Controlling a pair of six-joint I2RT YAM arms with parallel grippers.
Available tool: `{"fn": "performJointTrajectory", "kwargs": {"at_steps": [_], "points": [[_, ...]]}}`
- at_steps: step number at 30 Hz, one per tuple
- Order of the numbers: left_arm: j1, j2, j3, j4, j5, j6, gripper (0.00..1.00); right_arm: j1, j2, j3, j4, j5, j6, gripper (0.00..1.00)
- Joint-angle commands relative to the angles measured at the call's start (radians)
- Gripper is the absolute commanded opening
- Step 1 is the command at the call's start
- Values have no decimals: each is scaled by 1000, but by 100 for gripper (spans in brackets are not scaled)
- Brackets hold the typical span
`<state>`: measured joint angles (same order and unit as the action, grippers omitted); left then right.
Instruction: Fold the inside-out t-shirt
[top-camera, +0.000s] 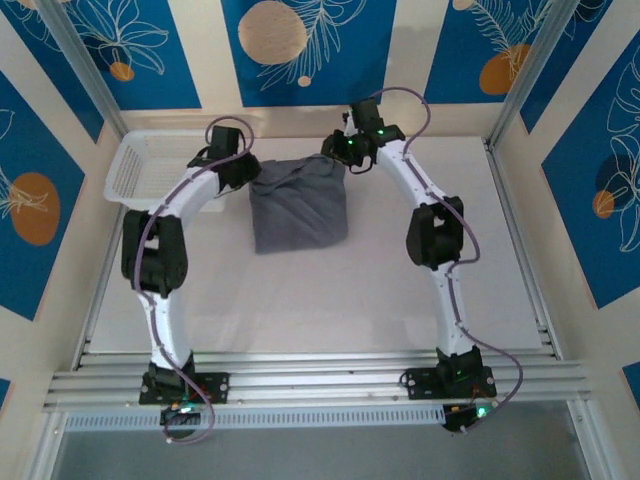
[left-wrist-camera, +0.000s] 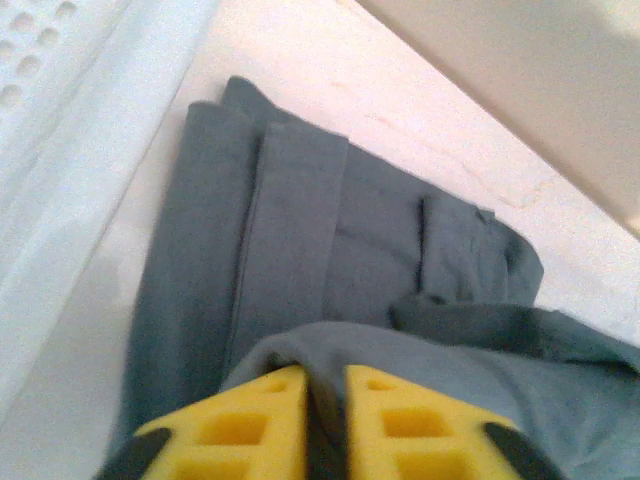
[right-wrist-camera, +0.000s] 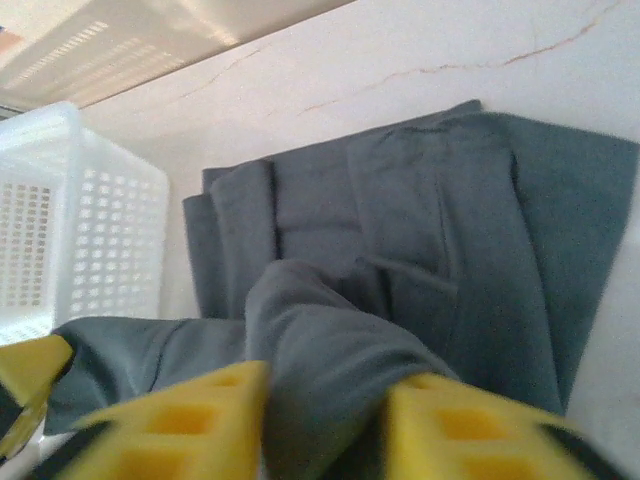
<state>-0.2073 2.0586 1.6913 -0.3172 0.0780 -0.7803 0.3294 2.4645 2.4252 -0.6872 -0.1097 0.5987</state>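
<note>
Your left gripper (left-wrist-camera: 325, 420) and right gripper (right-wrist-camera: 325, 420) are both at the far edge of the folded slate-grey cloth t-shirt (top-camera: 300, 205), either gripping it or letting it go.

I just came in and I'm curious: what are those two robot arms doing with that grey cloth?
They are folding a t-shirt. It lies in a folded bundle on the white table, next to a white basket. The left gripper and the right gripper are both at the shirt's far edge, each with a fold of grey cloth between its yellow jaws. The jaws look slightly apart, so it is hard to say whether they are gripping the cloth or letting it go.
</note>
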Motion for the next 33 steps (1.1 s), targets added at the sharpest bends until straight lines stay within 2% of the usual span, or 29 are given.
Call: {"fn": "performJointTrajectory", "kwargs": {"at_steps": [1, 4, 6, 7, 9, 12, 14, 16, 19, 24, 27, 30, 31, 33], "points": [[32, 74, 120, 31, 26, 32, 39, -21, 89, 181, -104, -74, -72, 82], [40, 62, 161, 31, 21, 71, 53, -40, 92, 256, -147, -85, -123, 88], [41, 7, 154, 19, 42, 99, 55, -57, 35, 216, -183, -72, -140, 88], [38, -37, 123, 14, 63, 108, 55, -64, -18, 137, -182, -77, -139, 87], [24, -150, 4, 24, 88, 113, 55, -67, -156, -129, -115, -82, -135, 85], [-20, -336, -263, 51, 90, 126, 56, -46, -400, -630, 96, -68, -82, 82], [-63, -432, -428, 44, 73, 146, 56, -21, -517, -873, 235, -68, -25, 81], [-104, -484, -534, 16, 28, 165, 56, 6, -568, -1001, 284, -41, -2, 81], [-142, -493, -623, -21, -25, 188, 56, 37, -582, -1073, 285, 30, 2, 81], [-162, -397, -638, -40, -142, 171, 62, 55, -486, -1029, 289, 11, 10, 76], [-161, -312, -594, -19, -109, 168, 66, 75, -421, -967, 254, 18, 15, 61], [-159, -258, -576, 48, -54, 138, 65, 79, -419, -968, 263, 20, 33, 36], [-158, -238, -570, 61, -55, 125, 64, 77, -425, -973, 265, 24, 40, 28], [-154, -193, -549, 58, -27, 100, 52, 73, -439, -989, 271, 20, 50, 17]]}}
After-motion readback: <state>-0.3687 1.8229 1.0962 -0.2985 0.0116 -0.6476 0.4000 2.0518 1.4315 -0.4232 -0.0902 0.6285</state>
